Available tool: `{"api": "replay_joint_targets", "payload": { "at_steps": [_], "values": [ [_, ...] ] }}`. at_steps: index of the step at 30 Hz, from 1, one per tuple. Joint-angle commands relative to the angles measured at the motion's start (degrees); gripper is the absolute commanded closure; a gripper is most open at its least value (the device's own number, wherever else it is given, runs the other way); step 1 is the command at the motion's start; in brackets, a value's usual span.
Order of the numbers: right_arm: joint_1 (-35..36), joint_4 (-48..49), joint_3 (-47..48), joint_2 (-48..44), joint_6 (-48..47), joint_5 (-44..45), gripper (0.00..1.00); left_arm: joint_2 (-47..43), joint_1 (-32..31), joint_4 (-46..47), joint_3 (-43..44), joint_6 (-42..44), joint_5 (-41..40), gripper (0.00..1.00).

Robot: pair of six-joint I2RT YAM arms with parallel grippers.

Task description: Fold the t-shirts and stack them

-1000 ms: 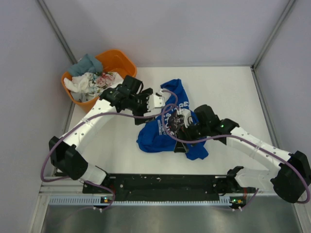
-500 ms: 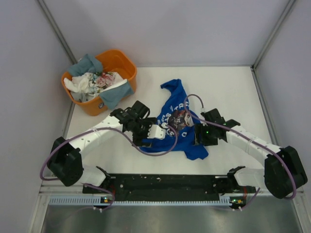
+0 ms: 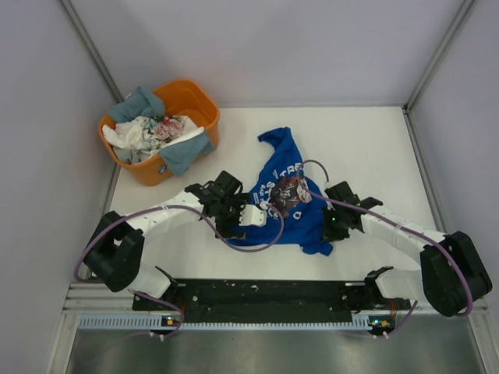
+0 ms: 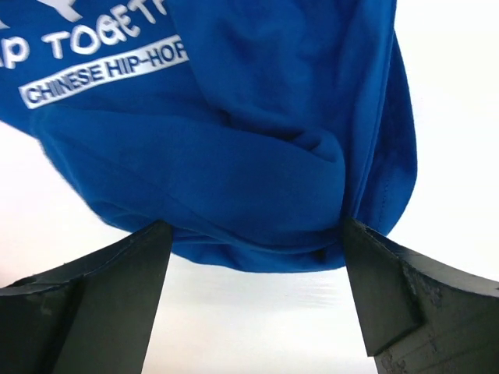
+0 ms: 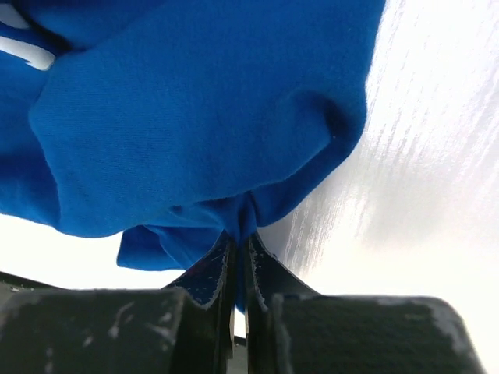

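My right gripper (image 5: 238,238) has just snapped together on the royal blue t-shirt (image 3: 284,152), at the near corner farthest from the orange tub (image 3: 199,93). A pinch of blue cloth is bunched between its closed fingers, so I judge that corner secured.

My left gripper (image 4: 253,227) was up beside the tub a second ago. It has swung away from there and come down to the near hem on the tub's side. Its fingers stand wide apart, one on either side of a rolled fold of hem, with nothing clamped yet. I take this to be the moment just before the second grasp. Once that side closes too, I should have both near corners and could lift and spread the shirt.

It needs that. The blue shirt lies crumpled on the table (image 3: 374,148), to the right of the tub and nearer to me, its white lettering and dark graphic facing up and its far end drawn to a narrow point.

Farthest off, the grey-blue shirt (image 3: 140,101), the white shirt (image 3: 129,134) and the floral shirt (image 3: 168,125) sit heaped in the tub, one grey-blue piece hanging over its rim. Nothing is folded and no stack is begun, so the task is barely under way
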Motion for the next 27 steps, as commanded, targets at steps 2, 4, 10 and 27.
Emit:
{"api": "replay_joint_targets", "payload": {
  "at_steps": [2,4,10,27],
  "values": [
    [0.0,-2.0,9.5,-3.3,-3.8,8.6,1.00,1.7,0.1,-2.1,-0.7,2.2,-1.1,0.05],
    [0.0,-4.3,15.3,-4.3,-6.1,13.0,1.00,1.6,0.1,-3.4,-0.3,2.5,0.0,0.05],
    [0.0,-6.2,31.6,-5.3,-13.1,12.8,1.00,3.4,0.0,-3.2,2.5,-0.3,5.4,0.05],
    [-4.3,-8.0,56.6,-3.5,-24.1,24.7,1.00,8.9,7.6,-0.6,32.7,-17.4,-12.1,1.00]
  ]
}}
